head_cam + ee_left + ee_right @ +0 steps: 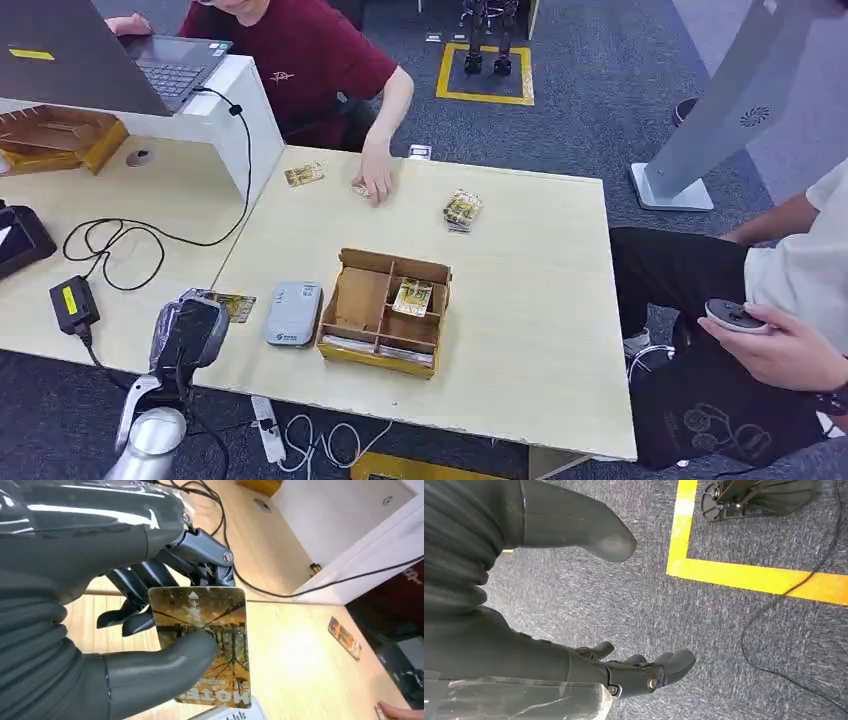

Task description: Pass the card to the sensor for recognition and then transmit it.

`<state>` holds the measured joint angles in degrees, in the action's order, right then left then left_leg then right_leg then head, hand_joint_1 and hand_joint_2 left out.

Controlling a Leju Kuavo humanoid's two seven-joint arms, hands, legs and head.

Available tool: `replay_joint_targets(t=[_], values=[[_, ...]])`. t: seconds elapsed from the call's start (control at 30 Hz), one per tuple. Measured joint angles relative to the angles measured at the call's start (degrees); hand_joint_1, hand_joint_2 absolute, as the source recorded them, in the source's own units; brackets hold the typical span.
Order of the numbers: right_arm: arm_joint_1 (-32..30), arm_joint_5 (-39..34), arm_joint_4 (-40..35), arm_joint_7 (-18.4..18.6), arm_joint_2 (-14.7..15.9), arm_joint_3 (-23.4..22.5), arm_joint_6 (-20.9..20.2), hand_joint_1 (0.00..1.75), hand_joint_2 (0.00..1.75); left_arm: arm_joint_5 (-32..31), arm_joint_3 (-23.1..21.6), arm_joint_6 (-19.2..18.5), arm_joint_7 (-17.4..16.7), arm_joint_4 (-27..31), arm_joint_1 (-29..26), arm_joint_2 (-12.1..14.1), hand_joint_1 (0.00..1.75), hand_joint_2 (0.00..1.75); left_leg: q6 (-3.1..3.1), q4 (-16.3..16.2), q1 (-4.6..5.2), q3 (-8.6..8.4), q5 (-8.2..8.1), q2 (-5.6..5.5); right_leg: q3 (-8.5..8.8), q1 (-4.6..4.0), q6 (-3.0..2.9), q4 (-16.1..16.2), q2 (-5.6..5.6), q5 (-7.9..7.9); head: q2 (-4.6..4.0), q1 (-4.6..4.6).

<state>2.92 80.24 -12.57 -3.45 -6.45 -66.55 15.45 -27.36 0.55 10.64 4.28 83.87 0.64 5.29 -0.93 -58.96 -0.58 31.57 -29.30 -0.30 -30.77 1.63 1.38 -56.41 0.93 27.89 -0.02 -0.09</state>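
left robot hand (150, 630): pinching hotel card (207, 645)
card: long axis toward sensor (293, 313), beside it
right robot hand (634, 672): released, over carpet

Card (207, 640): a glossy rectangular card printed with an amber landscape of bare trees and pale lettering along one short edge, pinched between the thumb and fingers of the left hand (150, 630) and held above the pale wooden table, close to the sensor. Sensor (293, 313): a flat, light grey rounded reader lying on the table, just beside the wooden divided box, near the table's front edge.
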Motion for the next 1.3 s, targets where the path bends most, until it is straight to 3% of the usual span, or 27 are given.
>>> replay_joint_targets(t=[0.07, 0.2, 0.27, 0.7, 0.87, 1.0, 1.3], values=[[0.0, 0.0, 0.0, 0.0, 0.0, 0.0, 0.0, 0.00, 1.75, 1.3, 0.0, -1.1, -0.2, 0.0, 0.1, 0.0, 1.75, 1.75, 0.00, 0.0, 0.00, 0.00, 0.00, -0.01, 0.00, 0.00, 0.00, 0.0, 0.00, 0.00, 0.00, 0.00], [0.0, 0.2, 0.0, 0.0, 0.0, 0.0, 0.4, 0.00, 1.75, 10.9, -0.5, -7.6, -3.1, 0.0, 0.2, 0.7, 1.75, 1.75, 0.00, 0.0, 0.00, 0.00, 0.00, 0.00, -0.01, -0.02, 0.00, 0.0, 0.00, 0.00, 0.00, 0.00], [-0.1, 0.5, 0.0, 0.0, 0.0, 0.0, 0.7, 0.00, 1.75, 11.5, -1.3, -8.5, -3.6, -0.2, 0.3, 1.3, 1.75, 1.75, 0.00, 0.0, 0.00, 0.00, 0.00, 0.00, -0.02, -0.01, 0.00, 0.0, 0.00, 0.00, 0.00, -0.02], [0.0, 1.4, 0.0, 0.3, 0.0, 0.0, 0.9, 0.00, 1.75, 11.0, -6.1, -7.5, -6.0, -2.6, 2.8, 1.5, 1.75, 1.75, 0.00, 0.0, 0.01, 0.00, 0.00, 0.00, -0.02, 0.00, 0.00, 0.0, 0.00, 0.00, 0.00, 0.00], [0.0, 2.4, 0.0, 0.3, 0.0, 0.0, 0.9, 0.00, 1.75, 11.1, -7.4, -4.8, -6.6, -4.0, 4.5, 0.7, 1.75, 1.75, 0.00, 0.0, 0.02, 0.02, 0.00, -0.03, -0.03, 0.00, 0.00, 0.0, -0.02, 0.00, 0.00, 0.00], [0.0, 3.1, 0.0, 0.5, 0.0, 0.3, 0.9, 0.00, 1.75, 8.7, -8.8, 1.3, -7.8, -6.8, 7.4, -0.4, 1.75, 1.75, 0.00, 0.0, 0.02, 0.02, 0.01, -0.03, 0.00, 0.00, 0.01, 0.0, -0.03, -0.01, 0.00, 0.00], [0.2, 4.7, 0.0, 1.4, -0.2, 1.4, 0.8, 0.00, 1.75, 6.9, -9.4, 8.6, -8.8, -15.4, 13.5, -2.0, 1.75, 1.75, -0.01, 0.0, 0.02, 0.02, 0.01, -0.03, 0.00, 0.00, 0.00, 0.0, -0.02, -0.02, 0.00, 0.00]])
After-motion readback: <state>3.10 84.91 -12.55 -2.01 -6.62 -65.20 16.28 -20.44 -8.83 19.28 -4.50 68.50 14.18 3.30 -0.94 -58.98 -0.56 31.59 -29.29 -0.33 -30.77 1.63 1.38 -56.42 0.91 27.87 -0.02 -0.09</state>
